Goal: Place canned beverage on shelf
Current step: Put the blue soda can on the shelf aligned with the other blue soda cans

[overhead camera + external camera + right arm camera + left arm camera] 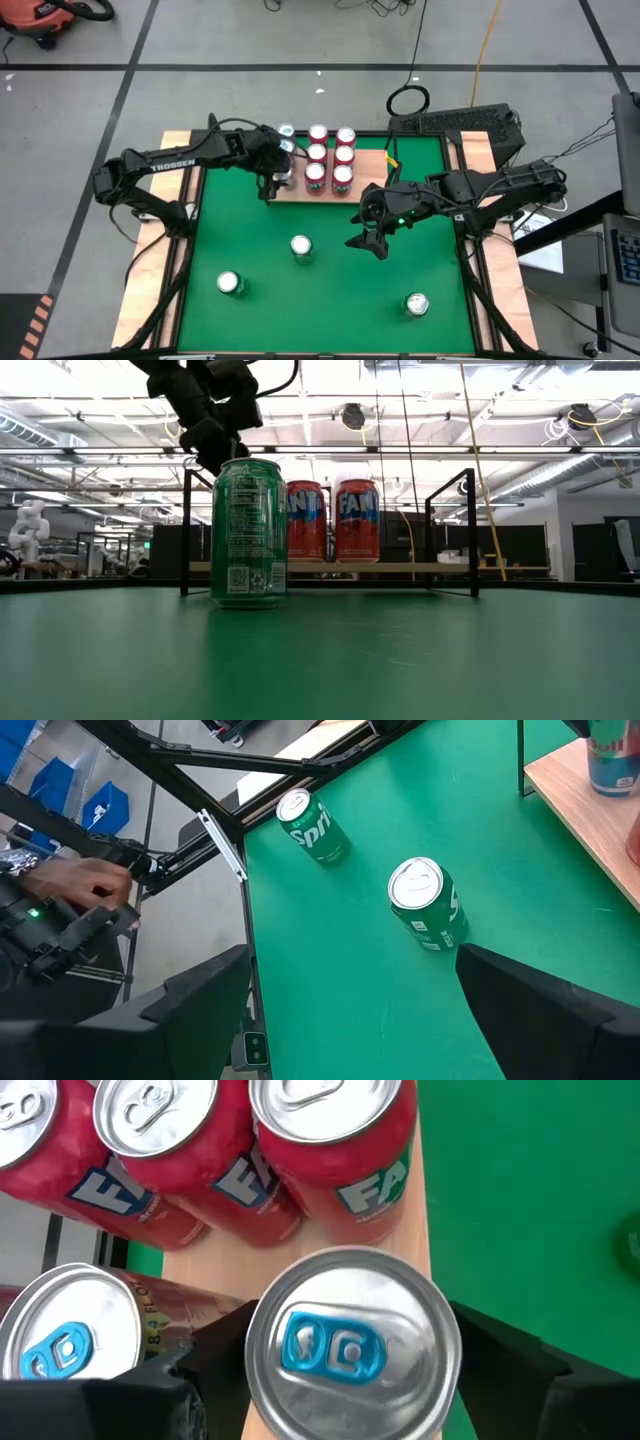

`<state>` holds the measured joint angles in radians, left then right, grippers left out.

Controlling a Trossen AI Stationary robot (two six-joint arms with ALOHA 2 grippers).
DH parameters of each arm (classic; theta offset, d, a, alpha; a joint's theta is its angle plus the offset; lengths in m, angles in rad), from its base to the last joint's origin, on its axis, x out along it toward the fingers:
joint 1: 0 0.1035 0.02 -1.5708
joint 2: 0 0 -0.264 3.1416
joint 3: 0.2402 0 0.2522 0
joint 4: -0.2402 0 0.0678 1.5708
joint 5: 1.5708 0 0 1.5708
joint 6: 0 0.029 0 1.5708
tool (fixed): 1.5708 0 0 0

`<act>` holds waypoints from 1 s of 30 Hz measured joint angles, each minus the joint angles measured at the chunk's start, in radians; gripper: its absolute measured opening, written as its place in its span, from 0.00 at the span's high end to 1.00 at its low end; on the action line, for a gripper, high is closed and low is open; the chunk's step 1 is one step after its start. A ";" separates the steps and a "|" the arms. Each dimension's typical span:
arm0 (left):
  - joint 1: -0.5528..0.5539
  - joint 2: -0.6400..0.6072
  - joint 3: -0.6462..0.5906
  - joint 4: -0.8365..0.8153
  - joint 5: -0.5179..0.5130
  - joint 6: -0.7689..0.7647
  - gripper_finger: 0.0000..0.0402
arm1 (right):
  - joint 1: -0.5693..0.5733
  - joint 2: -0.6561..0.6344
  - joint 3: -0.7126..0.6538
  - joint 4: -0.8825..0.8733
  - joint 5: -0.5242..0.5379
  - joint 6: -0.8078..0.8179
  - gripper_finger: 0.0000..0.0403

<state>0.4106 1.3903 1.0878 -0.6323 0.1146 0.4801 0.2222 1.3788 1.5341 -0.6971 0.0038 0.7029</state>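
The shelf (372, 164), a light-wood board with black rails, stands at the far middle of the green mat and carries several red cans (330, 155). Near its left front corner a silver-topped can with a blue tab (350, 1345) stands upright on the board (405, 1230). My left gripper (281, 180) is over this can, fingers open on either side of it. A second blue-tab can (70, 1330) stands beside it. My right gripper (363, 232) hovers open and empty above the mat's middle right. My left gripper's fingers (215, 1370) flank the blue-tab can's side walls from above, slanting down, while the can stands upright on the shelf board. The can's own top rim covers the place of contact, so I cannot tell whether the fingers touch it.
Three green cans stand on the mat: one in the middle (301, 246), one near left (231, 284), one near right (416, 304). In the low view the middle green can (248, 532) hides the shelf's left part. A person's hand (85, 880) shows beyond the table's edge.
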 joint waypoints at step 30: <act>-0.138 -0.020 0.364 -0.188 -0.204 -0.318 0.30 | 0.000 0.000 0.000 -0.003 -0.002 -0.012 0.14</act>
<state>0.2725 1.3707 1.4513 -0.8205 -0.0892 0.1620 0.2222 1.3792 1.5341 -0.7006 0.0013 0.6907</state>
